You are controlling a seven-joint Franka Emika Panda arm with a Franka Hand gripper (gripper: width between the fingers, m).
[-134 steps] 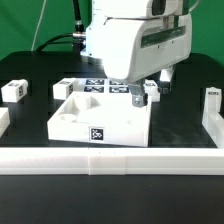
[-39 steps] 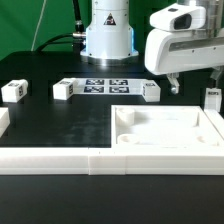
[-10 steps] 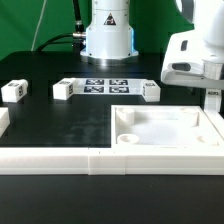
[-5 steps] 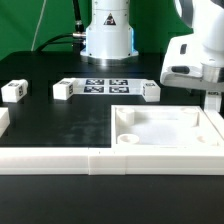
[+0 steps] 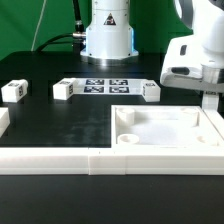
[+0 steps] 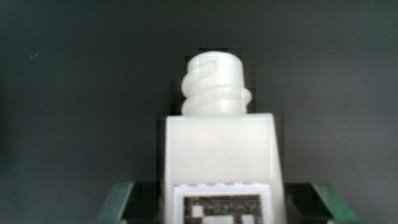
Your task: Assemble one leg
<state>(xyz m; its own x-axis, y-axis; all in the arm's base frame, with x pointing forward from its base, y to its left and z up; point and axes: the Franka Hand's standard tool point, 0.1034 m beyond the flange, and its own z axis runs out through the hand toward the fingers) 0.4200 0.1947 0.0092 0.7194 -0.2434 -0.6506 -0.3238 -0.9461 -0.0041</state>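
Tool [image 6: 214,205] lower, astride leg [image 6: 221,150].

My arm reaches down at the exterior view's right side, and my big white wrist housing [image 5: 193,58] hangs low over the table there, so it hides most of my gripper [image 5: 212,98] from that camera. In the wrist view my two fingers [image 6: 118,203] stand on both sides of the leg [image 6: 221,165] and they press it between them, with its tag face turned to the camera. My round base [image 5: 108,38] stands upright at the back.
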